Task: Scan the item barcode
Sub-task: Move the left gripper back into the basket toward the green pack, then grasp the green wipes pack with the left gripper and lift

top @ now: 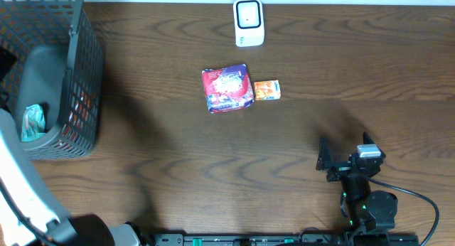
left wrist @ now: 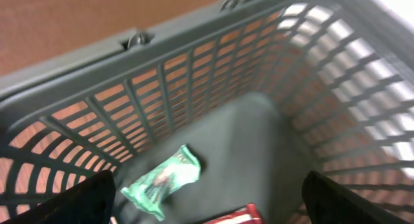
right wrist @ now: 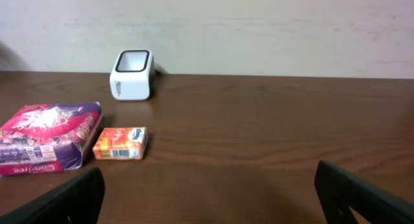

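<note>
Over grey plastic mesh basket (left wrist: 194,94), left end effector (left wrist: 210,201) is hovering, jaws apart; worth centring on green crinkled packet (left wrist: 162,180), pinching one edge, keeping printed faces uncovered

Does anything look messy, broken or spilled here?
Nothing really. The red and purple packet lies a bit crooked beside the small orange box, but nothing looks spilled or torn. The white scanner stands upright, and a green packet lies in the grey basket.
</note>
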`<state>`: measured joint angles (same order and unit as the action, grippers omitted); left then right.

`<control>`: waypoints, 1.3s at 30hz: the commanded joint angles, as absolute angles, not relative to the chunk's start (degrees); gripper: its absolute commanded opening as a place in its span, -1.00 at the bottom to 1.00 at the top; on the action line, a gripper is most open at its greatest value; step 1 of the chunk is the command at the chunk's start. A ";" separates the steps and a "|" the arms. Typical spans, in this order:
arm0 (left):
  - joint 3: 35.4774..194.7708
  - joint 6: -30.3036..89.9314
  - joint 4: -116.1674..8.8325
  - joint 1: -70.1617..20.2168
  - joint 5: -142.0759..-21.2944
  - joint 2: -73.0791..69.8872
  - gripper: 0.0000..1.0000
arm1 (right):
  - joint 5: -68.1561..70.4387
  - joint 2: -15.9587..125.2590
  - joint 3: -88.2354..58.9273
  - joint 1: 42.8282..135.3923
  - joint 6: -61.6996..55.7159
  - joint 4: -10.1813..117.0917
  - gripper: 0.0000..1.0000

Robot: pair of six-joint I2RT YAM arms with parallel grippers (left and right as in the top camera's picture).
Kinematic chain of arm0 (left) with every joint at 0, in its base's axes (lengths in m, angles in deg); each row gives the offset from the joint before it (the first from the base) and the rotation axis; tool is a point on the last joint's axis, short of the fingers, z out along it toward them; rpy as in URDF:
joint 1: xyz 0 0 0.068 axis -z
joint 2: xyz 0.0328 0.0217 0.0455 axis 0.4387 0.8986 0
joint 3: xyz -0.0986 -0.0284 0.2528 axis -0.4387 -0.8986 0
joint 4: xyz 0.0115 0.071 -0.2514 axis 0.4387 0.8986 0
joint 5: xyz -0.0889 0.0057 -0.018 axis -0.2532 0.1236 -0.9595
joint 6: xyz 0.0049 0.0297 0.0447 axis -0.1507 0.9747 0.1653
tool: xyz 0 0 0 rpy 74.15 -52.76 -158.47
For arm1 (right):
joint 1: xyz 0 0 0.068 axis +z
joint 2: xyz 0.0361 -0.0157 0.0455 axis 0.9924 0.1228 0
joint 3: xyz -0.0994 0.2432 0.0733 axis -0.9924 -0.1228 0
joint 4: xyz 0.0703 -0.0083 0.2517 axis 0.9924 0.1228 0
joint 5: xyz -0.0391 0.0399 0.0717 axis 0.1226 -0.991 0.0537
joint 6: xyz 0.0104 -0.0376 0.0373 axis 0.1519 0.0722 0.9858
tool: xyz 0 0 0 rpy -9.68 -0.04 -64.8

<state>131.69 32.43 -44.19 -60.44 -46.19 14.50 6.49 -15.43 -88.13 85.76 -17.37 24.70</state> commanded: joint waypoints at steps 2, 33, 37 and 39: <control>131.32 34.50 -43.86 -62.53 -44.68 20.51 0.84 | 6.97 -15.67 -88.17 85.27 -17.18 24.94 0.98; 129.42 42.24 -41.02 -62.10 -41.97 45.17 0.83 | 6.97 -15.67 -88.17 85.27 -17.18 24.94 0.99; 129.42 42.22 -40.76 -62.12 -41.97 46.68 0.83 | 6.97 -15.67 -88.17 85.27 -17.18 24.94 0.99; 129.42 42.22 -40.78 -62.12 -41.95 47.24 0.83 | 6.97 -15.67 -88.17 85.27 -17.18 24.94 0.99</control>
<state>130.29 41.89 -41.20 -62.23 -43.15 45.49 6.49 -15.43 -88.13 85.76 -17.37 24.70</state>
